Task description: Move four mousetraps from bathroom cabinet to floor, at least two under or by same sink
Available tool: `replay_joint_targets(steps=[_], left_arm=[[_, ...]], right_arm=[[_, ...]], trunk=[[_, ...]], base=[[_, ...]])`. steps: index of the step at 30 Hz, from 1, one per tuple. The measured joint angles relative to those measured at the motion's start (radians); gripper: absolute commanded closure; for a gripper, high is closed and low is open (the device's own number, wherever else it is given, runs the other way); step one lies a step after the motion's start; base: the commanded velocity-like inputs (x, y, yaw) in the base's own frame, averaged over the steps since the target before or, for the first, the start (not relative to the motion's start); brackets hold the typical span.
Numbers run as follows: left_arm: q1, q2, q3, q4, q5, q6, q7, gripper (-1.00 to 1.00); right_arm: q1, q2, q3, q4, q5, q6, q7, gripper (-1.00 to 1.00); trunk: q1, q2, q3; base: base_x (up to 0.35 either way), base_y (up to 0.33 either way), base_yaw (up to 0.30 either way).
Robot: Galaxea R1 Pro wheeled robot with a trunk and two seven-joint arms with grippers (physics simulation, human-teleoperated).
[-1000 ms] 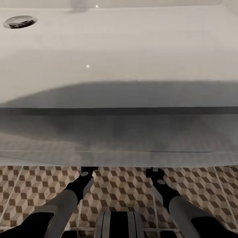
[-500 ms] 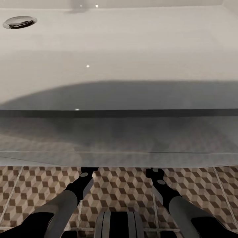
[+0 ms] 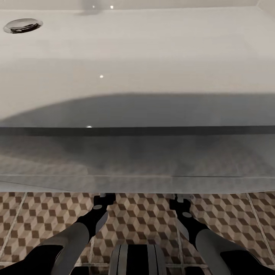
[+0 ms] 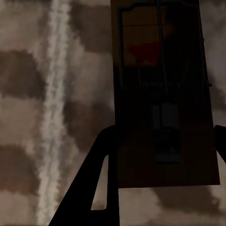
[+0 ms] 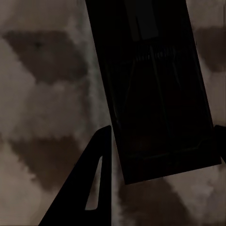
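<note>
The white sink [image 3: 152, 46] lies right below my head camera, and the cube-patterned bathroom floor [image 3: 141, 217] shows under its vanity front. My left arm [image 3: 76, 233] and right arm [image 3: 206, 236] both reach down under that front edge, which hides their fingertips in the head view. In the left wrist view my left gripper [image 4: 165, 132] is shut on a brown mousetrap [image 4: 165, 70] held just over a tile. In the right wrist view my right gripper [image 5: 164, 129] is shut on a second, slightly skewed mousetrap [image 5: 150, 70], also close above the floor. The cabinet is out of view.
The chrome drain [image 3: 22, 25] sits in the basin's far left corner. The grey-shaded vanity front [image 3: 137, 160] overhangs both wrists. A pale grout line [image 4: 52, 117] runs across the tile beside the left trap. My base [image 3: 137, 259] stands between the arms.
Both wrists have drawn back a little from under the vanity edge, each still carrying its mousetrap. The sink and the view have stayed put.
</note>
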Motion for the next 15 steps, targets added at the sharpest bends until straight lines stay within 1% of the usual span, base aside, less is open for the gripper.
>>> replay_joint_targets(steps=[7, 13, 15], left_arm=[[0.0, -0.001, 0.0, 0.001, 0.0, -0.003, 0.0, 1.0], [0.0, -0.001, 0.001, 0.001, 0.0, -0.008, 0.0, 1.0], [0.0, -0.001, 0.001, 0.001, -0.001, -0.009, 0.0, 1.0]], right_arm=[[0.0, 0.0, 0.0, 0.003, 0.0, -0.032, 0.0, 1.0], [0.0, 0.001, -0.003, 0.003, -0.001, -0.085, -0.001, 1.0], [0.0, 0.001, -0.003, 0.005, -0.001, -0.091, -0.001, 1.0]], trunk=[[0.0, 0.0, 0.0], [0.0, 0.0, 0.0], [0.0, 0.0, 0.0]], base=[[0.0, 0.0, 0.0], [0.0, 0.0, 0.0], [0.0, 0.0, 0.0]])
